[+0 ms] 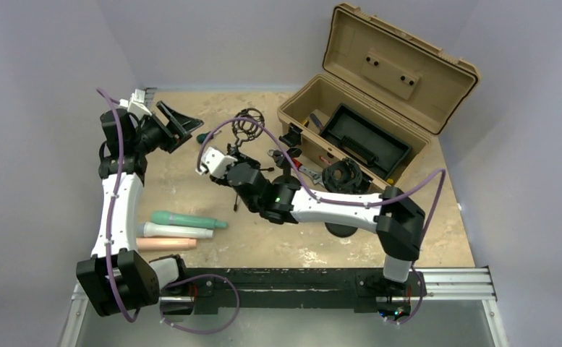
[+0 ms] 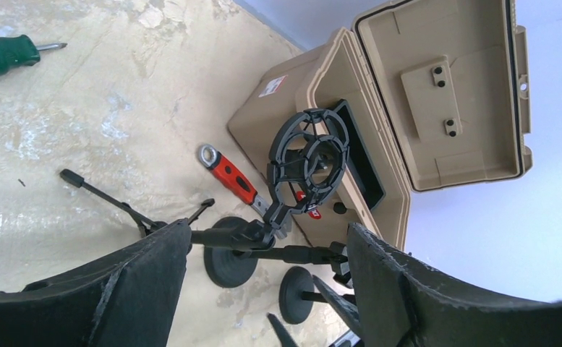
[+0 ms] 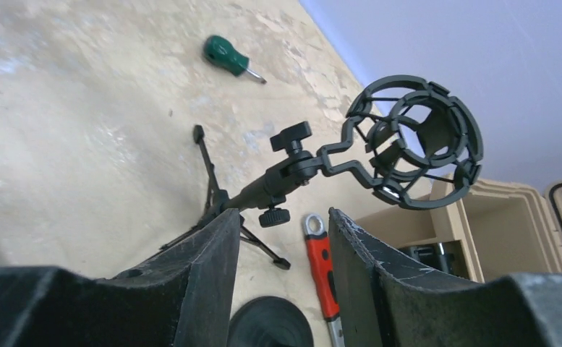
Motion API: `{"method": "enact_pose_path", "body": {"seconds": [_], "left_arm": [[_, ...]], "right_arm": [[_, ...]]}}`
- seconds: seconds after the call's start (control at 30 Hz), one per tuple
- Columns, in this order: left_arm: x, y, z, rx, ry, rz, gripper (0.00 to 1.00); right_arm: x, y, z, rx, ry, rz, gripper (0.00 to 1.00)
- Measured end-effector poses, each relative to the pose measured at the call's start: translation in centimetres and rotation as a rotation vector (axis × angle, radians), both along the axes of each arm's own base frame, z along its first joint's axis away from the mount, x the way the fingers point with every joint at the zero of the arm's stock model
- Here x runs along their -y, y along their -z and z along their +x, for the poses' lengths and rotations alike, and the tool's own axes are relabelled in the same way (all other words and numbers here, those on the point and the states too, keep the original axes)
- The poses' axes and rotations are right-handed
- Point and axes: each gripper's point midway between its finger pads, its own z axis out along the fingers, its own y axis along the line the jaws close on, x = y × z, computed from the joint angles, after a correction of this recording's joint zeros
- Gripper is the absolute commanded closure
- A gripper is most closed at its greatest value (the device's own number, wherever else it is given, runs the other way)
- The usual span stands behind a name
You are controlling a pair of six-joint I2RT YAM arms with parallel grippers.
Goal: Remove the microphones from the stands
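The microphone stand [image 1: 247, 129] is a small black tripod with a round shock mount [image 3: 415, 141] on top, and the mount holds nothing. Three microphones lie side by side on the table near the left arm: a teal one [image 1: 187, 220], a white one [image 1: 176, 231] and a peach one [image 1: 165, 243]. My right gripper [image 3: 283, 213] is open just in front of the stand's pole [image 3: 263, 189], with nothing between its fingers. Farther back on the left, my left gripper [image 1: 180, 121] hangs open and faces the shock mount [image 2: 308, 163].
An open tan toolbox [image 1: 379, 108] stands at the back right. A red-handled wrench [image 3: 321, 264] and a green screwdriver [image 1: 207, 136] lie on the table. A second stand with a round base [image 2: 231, 253] and another shock mount [image 1: 344, 176] are by the right arm.
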Motion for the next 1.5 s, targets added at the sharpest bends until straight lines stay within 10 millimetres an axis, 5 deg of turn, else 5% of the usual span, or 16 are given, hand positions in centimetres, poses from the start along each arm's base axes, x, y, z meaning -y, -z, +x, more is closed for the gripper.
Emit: {"method": "enact_pose_path", "body": {"seconds": [0.2,0.53,0.67,1.0,1.2,1.37,1.5], "left_arm": [[1.3,0.3,0.1,-0.006,0.061,-0.022,0.22],[5.6,1.6,-0.7,-0.062,0.219,-0.024,0.24],[7.3,1.3,-1.3,-0.057,0.286,0.015,0.24],[7.7,0.9,-2.4,-0.012,0.285,0.142,0.23],[8.5,-3.9,-5.3,0.219,0.285,0.235,0.23],[8.6,-7.8,-8.7,0.443,0.259,0.307,0.23],[7.4,-10.9,-12.3,0.599,0.187,0.352,0.23]], "right_arm": [[0.7,-3.4,-0.8,-0.11,-0.08,0.179,0.54],[4.5,-7.1,0.4,-0.321,-0.16,0.48,0.53],[4.5,-8.6,-0.8,-0.37,-0.219,0.553,0.51],[7.8,-11.3,-3.0,-0.36,-0.202,0.655,0.37],[14.4,-16.8,-4.3,-0.223,-0.096,0.804,0.24],[22.7,-23.1,-6.6,-0.048,0.003,1.009,0.18],[28.8,-25.8,-8.6,0.062,0.075,1.138,0.15]]}}
